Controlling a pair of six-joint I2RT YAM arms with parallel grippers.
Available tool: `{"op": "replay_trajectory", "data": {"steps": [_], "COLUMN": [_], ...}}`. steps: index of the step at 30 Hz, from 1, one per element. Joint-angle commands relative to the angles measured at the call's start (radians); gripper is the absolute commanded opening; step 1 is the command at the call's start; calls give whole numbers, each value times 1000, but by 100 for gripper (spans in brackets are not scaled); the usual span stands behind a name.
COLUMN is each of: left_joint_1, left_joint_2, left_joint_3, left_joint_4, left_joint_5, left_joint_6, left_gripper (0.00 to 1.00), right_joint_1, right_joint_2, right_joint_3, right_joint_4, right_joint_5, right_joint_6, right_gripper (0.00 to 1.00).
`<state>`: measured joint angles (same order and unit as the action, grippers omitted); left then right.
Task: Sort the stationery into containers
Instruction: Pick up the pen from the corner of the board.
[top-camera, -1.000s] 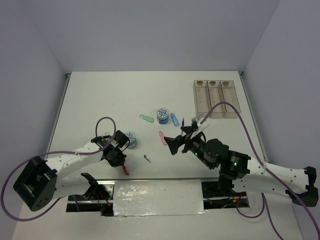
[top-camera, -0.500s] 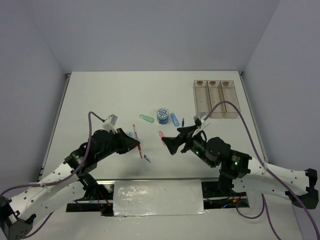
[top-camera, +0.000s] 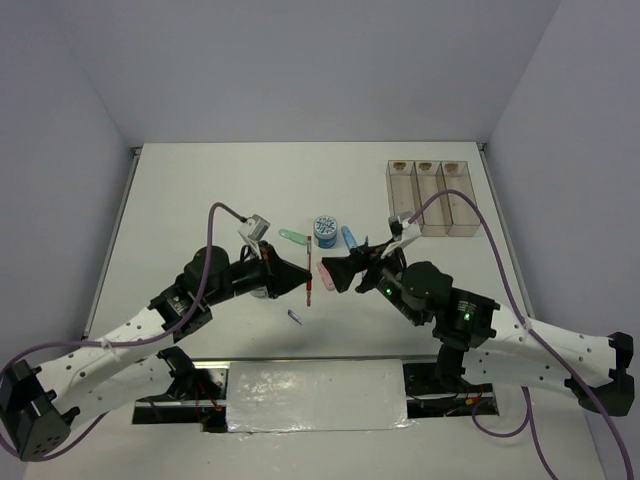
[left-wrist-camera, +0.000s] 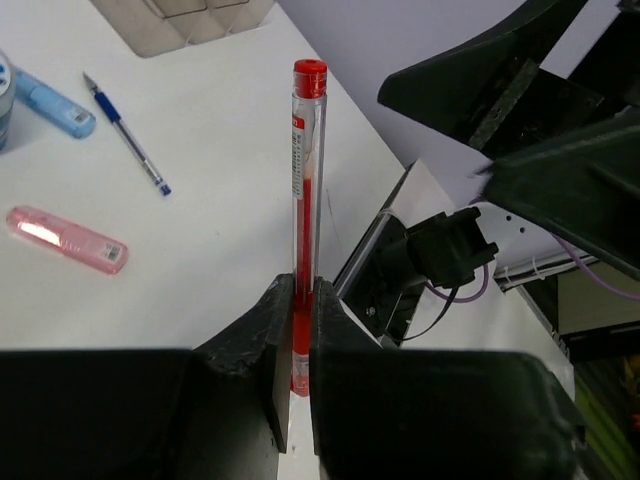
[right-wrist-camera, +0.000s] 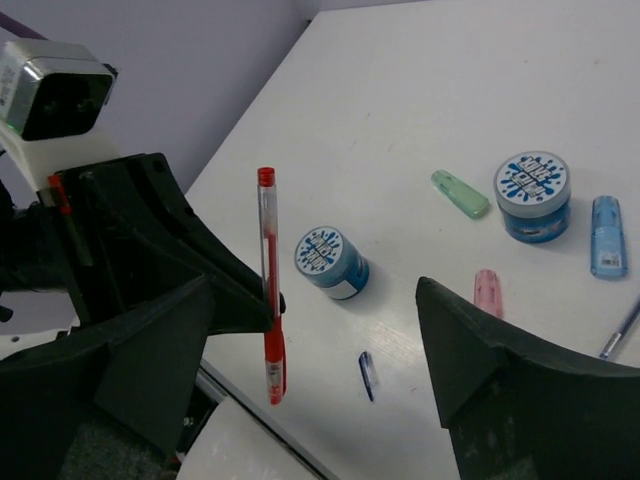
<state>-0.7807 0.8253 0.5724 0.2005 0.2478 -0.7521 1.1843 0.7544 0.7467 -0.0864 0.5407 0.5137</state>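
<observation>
So the left fingers (left-wrist-camera: 250, 345) are pinched tight on the thin red pen (left-wrist-camera: 304, 190) with its clear plastic barrel, up off the smooth white tabletop (top-camera: 200, 190) near the middle. The right fingers (right-wrist-camera: 490, 370), chunky black wedges, are spread wide just beside it.

Two jars, two pens (left-wrist-camera: 305, 200) (left-wrist-camera: 125, 135), three highlighters (right-wrist-camera: 460, 193) (right-wrist-camera: 607, 235) (right-wrist-camera: 487, 292), one tray (top-camera: 433, 203)

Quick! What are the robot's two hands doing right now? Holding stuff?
Left end effector: closed, holding the red pen.
Right end effector: open, holding nothing.
</observation>
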Motion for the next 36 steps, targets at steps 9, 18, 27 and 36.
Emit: {"op": "replay_trajectory", "data": {"steps": [9,18,27,36], "left_joint_1": [-17,-37,-43,-43], "left_joint_2": [70,103,98,57], "left_joint_3": [53,49,55,294], "left_joint_4": [215,266,220,-307], "left_joint_5": [90,125,1,-401], "left_joint_6": [37,37,40,70], "left_gripper": [0,0,57,99], "right_joint_1": [-32,-80,-97,-486], "right_joint_2": [86,146,155,241], "right_joint_3": [53,46,39,104], "right_joint_4": [74,137,152,60], "right_joint_5": [-102,-163,-189,-453], "right_joint_6": [-4,-1,-9,-182], "right_gripper": [72,50,0,0]}}
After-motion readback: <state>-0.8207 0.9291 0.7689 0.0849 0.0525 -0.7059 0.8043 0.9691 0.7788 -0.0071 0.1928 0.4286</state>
